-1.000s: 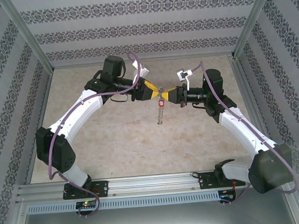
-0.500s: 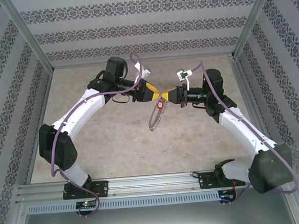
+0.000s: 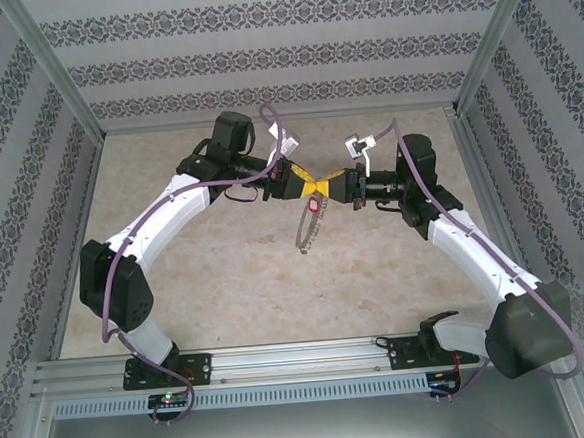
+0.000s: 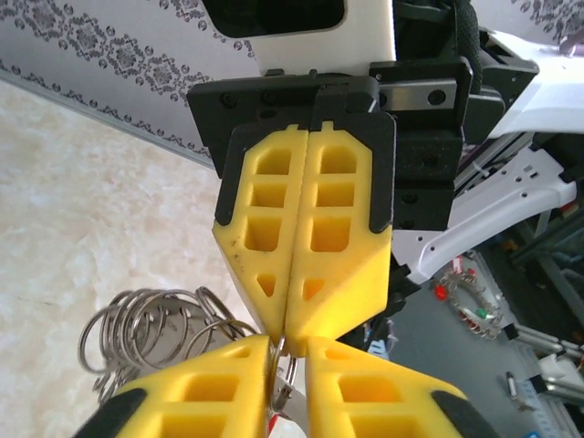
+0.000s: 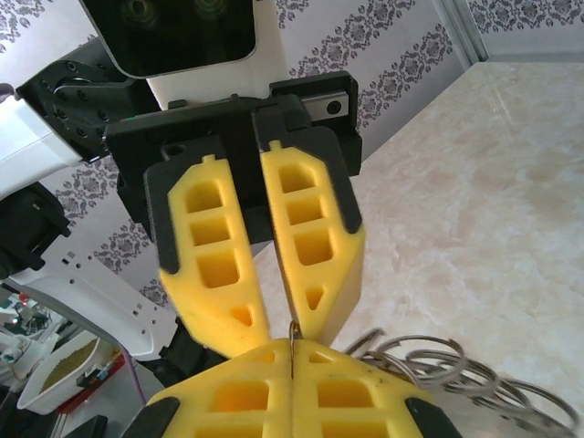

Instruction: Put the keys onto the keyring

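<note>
Above the middle of the cream, marble-patterned table [image 3: 226, 284], two ribbed yellow plastic claws meet tip to tip. The right gripper [image 5: 292, 354] is pressed flat together on the thin grey wire of the keyring [image 3: 306, 233], whose fringe of shiny coiled rings dangles clear of the table. The left gripper [image 4: 287, 358] stands a sliver apart around wire, its hold impossible to tell; the tiny red-headed key [image 3: 314, 206] hangs at the fringe's top.

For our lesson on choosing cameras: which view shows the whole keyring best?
Top external: the keyring hangs there in full, though small. The left wrist view catches a close bunch of its pieces at lower left. The right wrist view has some at the bottom right, cropped by the edge.
</note>
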You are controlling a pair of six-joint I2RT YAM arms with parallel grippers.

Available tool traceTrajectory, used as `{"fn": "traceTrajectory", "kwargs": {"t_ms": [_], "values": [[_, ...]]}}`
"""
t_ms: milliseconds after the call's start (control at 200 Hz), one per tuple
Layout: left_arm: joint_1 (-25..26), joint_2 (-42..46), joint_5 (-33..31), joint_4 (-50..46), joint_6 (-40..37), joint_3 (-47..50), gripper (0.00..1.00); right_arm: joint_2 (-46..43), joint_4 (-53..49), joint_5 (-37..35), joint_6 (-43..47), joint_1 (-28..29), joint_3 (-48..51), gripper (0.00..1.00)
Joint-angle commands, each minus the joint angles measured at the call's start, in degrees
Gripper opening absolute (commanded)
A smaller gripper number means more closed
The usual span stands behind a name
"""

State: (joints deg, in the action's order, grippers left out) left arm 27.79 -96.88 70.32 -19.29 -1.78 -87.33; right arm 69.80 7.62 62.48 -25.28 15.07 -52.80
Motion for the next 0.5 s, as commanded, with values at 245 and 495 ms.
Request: {"fn": "traceTrajectory", "kwargs": {"t_ms": [245,495], "values": [[0.8,1.2,4.1,3.9,-0.6,1.0,0.0,-0.6,2.7,-0.2,0.0,-1.0,-2.5,0.07],[0.8,2.7,4.2,3.9,-1.8,0.7,0.0,-9.3,2.2,-3.1,-2.0,-4.1,2.2,0.48]]}}
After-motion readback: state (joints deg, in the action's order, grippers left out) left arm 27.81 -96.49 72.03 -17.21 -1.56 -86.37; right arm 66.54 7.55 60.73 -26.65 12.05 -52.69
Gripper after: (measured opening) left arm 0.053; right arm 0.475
